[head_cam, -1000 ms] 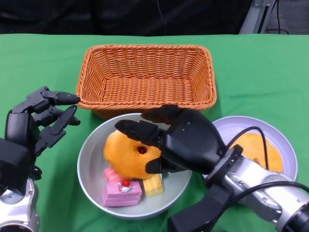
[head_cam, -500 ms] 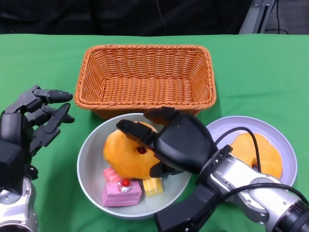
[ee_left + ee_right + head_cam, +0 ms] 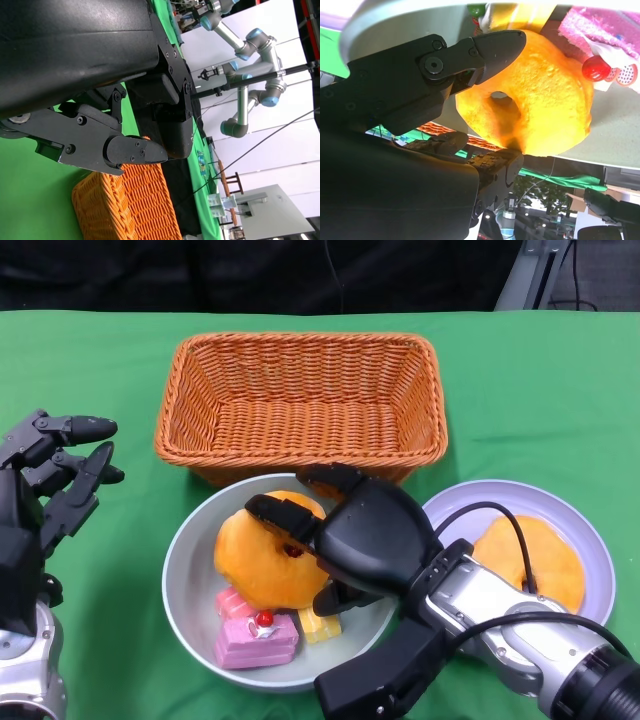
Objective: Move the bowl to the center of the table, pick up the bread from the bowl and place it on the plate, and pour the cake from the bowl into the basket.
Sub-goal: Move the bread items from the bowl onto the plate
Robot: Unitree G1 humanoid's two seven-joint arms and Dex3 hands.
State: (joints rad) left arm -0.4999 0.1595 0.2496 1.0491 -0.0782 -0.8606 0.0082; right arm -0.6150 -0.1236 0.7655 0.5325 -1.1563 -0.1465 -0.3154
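A round pale grey bowl [image 3: 190, 570] sits on the green cloth-covered tabletop [image 3: 540, 400], just in front of the empty rectangular orange wicker basket [image 3: 300, 400], whose near wall it almost touches. In the bowl lies a round golden-orange ring-shaped bread [image 3: 262, 562], and in front of it a pink cake slice with a red cherry on top [image 3: 255, 638] and a small yellow cake slice [image 3: 318, 623]. The black right hand [image 3: 345, 540] reaches into the bowl from the right for the bread, still open and not yet gripping it: its fingers [image 3: 280, 515] reach over the top and far side of the bun, and the right wrist view shows one fingertip [image 3: 495, 45] at the bread [image 3: 535, 100] near its central hole, with the thumb [image 3: 492, 162] at the bread's near right side. To the right of the bowl, just beside it, stands a round pale lilac plate [image 3: 580, 530] with another orange bread piece [image 3: 535, 555] on it, partly hidden by the silver right forearm [image 3: 500, 615]. The black left hand [image 3: 45, 495] is at the left, well apart from the bowl and the basket, holding nothing, its fingers mostly closed and pointing toward the basket.
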